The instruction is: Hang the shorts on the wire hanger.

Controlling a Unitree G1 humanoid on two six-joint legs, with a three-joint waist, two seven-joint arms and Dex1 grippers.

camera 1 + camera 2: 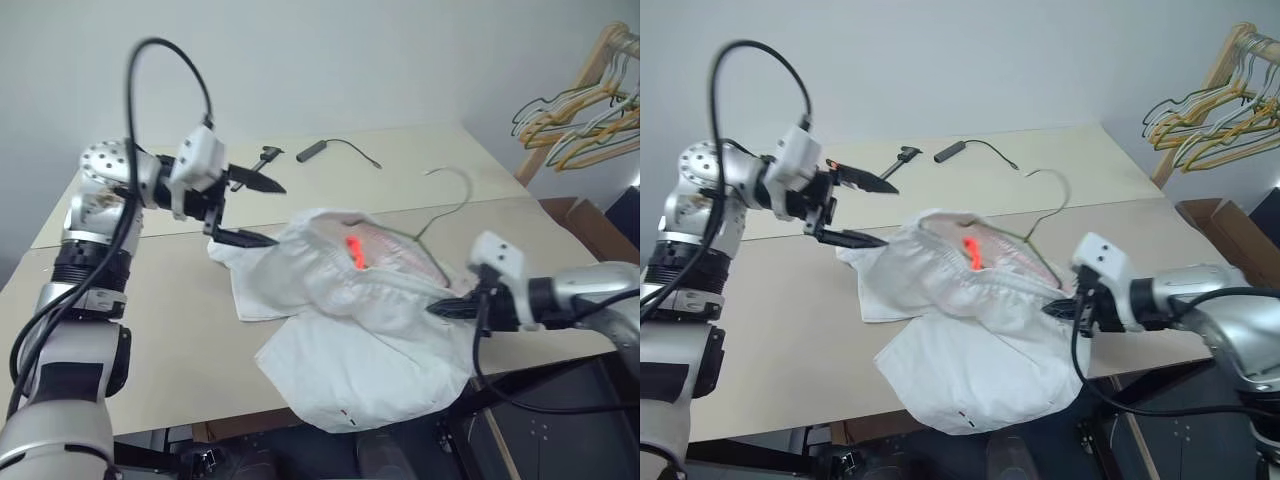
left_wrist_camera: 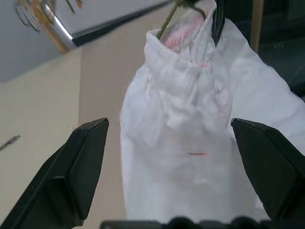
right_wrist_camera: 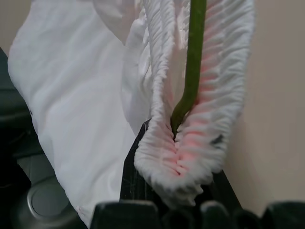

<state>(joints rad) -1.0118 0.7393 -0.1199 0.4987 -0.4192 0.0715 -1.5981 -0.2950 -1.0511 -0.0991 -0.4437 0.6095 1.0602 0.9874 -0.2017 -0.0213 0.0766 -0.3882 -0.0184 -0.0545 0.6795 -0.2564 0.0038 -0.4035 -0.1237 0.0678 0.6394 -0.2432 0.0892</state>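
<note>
The white shorts (image 1: 340,345) lie bunched on the table's front right part, one leg hanging over the front edge. The thin wire hanger (image 1: 452,196) sits inside the gathered waistband (image 3: 209,95), its hook sticking out behind the shorts. My right gripper (image 1: 440,309) is shut on the waistband at its right end, where the wire (image 3: 193,71) runs into the cloth. My left gripper (image 1: 279,214) stands open at the shorts' left end, slightly raised, its lower finger right by the cloth. In the left wrist view the shorts (image 2: 190,143) lie ahead between the spread fingers (image 2: 81,162).
A bunch of yellow, green and tan hangers (image 1: 585,110) hangs on a wooden rack at the far right. A black cable with a plug (image 1: 312,151) and a small black clip (image 1: 266,157) lie at the back of the table (image 1: 150,330). A cardboard box (image 1: 592,225) stands at the right.
</note>
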